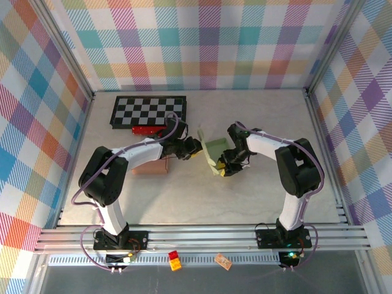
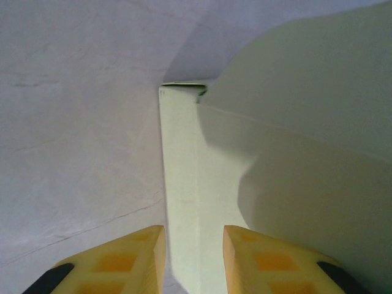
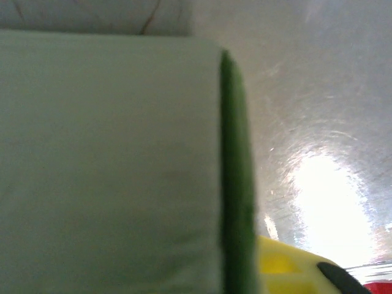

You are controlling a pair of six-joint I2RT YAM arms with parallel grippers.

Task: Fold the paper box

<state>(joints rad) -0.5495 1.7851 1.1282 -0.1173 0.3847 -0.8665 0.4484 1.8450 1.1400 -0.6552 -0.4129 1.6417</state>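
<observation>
Tabletop (image 1: 202,202), grey, walled in by pastel plaid, viewed from above. Checkerboard (image 1: 147,110) lying flat, upper left of centre, well apart from the work. Paper box (image 1: 214,152), pale green, just right of mid-frame, between the ends of both arms. Judged partly folded at best: one pale flap raised at its left edge, another bent along its lower edge, base panel open to view, no closed box shape yet. Probably most walls already raised, lid left to fold over and tuck. Brown block (image 1: 150,168) left of centre, beside the left arm, apart from the box. Left gripper (image 1: 191,149) at the box's left flap; in its wrist view, yellow fingers (image 2: 128,260) set apart with a pale strip of flap running between them, pinching or merely straddling impossible to tell. Right gripper (image 1: 225,166) at the box's lower edge; in its wrist view, green panel close against the lens, one yellow finger (image 3: 288,269) at lower right, spread and grip impossible to tell.
</observation>
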